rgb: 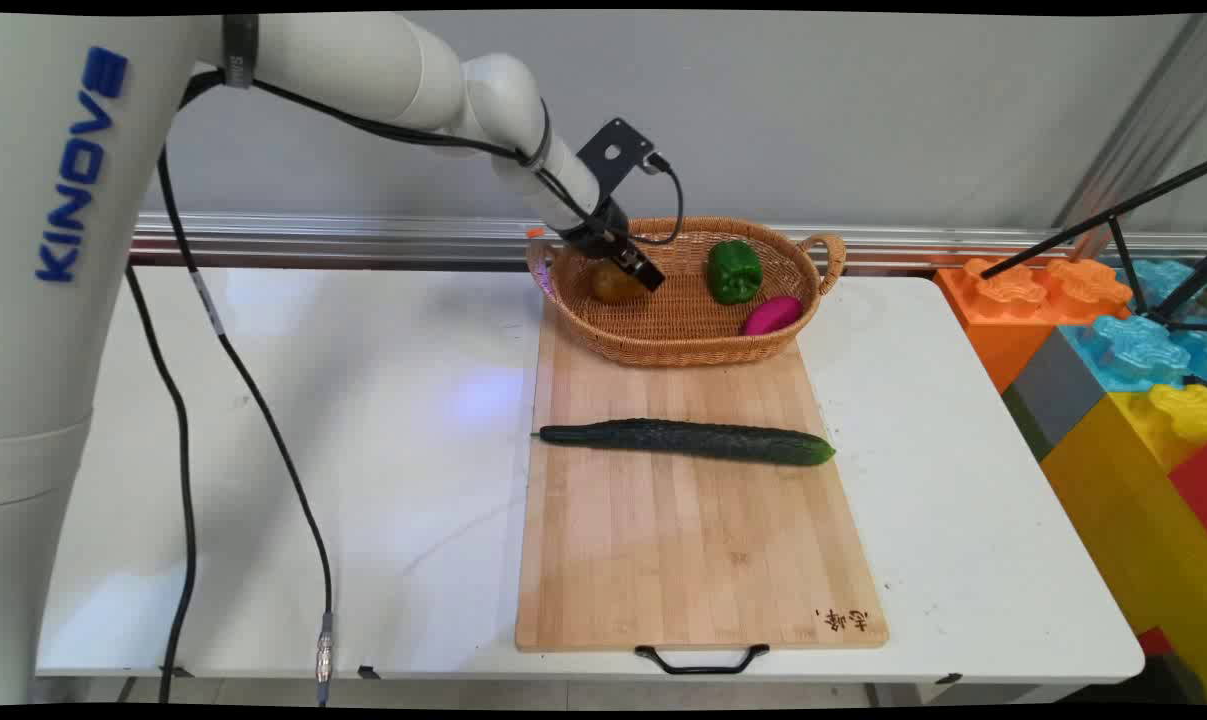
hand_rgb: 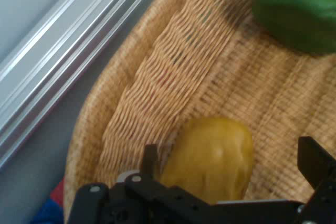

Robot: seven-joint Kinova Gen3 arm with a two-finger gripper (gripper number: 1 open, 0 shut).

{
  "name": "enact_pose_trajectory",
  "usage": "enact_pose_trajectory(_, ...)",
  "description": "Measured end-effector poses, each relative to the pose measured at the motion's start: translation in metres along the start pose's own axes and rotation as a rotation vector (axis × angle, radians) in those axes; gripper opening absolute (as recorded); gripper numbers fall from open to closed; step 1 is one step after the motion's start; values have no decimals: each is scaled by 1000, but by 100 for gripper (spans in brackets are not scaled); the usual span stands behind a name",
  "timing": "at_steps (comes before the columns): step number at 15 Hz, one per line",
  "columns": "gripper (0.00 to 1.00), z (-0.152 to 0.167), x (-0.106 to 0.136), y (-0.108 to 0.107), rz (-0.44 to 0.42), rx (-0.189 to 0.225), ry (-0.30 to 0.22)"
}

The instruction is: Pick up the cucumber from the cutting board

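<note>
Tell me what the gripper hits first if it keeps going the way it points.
Likely the yellow fruit in the basket: it sits between the gripper's open fingers.

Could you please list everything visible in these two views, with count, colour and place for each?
potato: one, yellow-brown, in the left part of the basket, between the open gripper fingers
green pepper: one, green, in the basket, right of the potato
pink vegetable: one, magenta, at the basket's right end
basket: one, tan wicker with two handles, on the far end of the cutting board
cucumber: one, dark green, lying across the middle of the board
cutting board: one, light wood with a black handle, on the table
table: one, white
toy blocks: several, orange, blue, yellow, grey, right of the table
gripper: one, black, lowered into the basket around the potato
</note>
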Motion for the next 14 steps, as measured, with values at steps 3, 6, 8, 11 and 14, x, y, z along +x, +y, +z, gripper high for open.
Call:
enact_pose_trajectory(3, 100, -14, 15, 8, 20, -16, 23)
enact_pose_trajectory(6, 100, -44, 36, 25, 84, -57, 58)
enact_pose_trajectory(8, 100, -61, 41, 38, 127, -97, 66)
enact_pose_trajectory(11, 100, -87, 40, 61, 206, -188, 52)
enact_pose_trajectory(14, 100, -105, 28, 80, 293, -271, 24)
